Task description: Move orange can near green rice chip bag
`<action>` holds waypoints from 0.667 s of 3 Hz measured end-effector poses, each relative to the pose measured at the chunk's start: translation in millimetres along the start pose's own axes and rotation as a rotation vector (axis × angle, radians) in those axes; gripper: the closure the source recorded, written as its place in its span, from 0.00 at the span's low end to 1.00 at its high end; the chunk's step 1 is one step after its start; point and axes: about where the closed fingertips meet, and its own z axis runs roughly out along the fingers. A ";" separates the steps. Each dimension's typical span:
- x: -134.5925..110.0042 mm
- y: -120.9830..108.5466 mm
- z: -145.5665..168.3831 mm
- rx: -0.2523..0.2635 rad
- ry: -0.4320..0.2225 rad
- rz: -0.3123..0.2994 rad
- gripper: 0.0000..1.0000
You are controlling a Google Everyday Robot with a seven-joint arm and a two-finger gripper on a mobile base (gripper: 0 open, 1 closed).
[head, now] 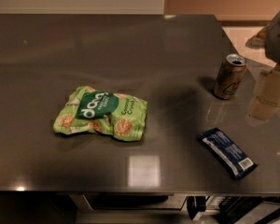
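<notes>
The green rice chip bag (101, 115) lies crumpled on the dark table (130, 50), left of centre and nearer the front edge. Toward the right edge, well apart from the bag, the orange can (229, 77) stands upright. A dark blue flat packet (227, 152) lies near the front right corner. The pale end effector (274, 85) hangs at the right edge, near the can but not touching it; it is fully open.

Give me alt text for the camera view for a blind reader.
An orange can stands upright at the right of a dark table, well apart from a green rice chip bag lying left of centre. The tool hangs at the right edge beside the can; a dark blue packet lies nearer the front.
</notes>
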 end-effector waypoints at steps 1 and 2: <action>-0.2 -0.6 -0.6 0.003 0.000 0.001 0.00; 0.6 -16.6 -3.0 0.017 -0.024 0.019 0.00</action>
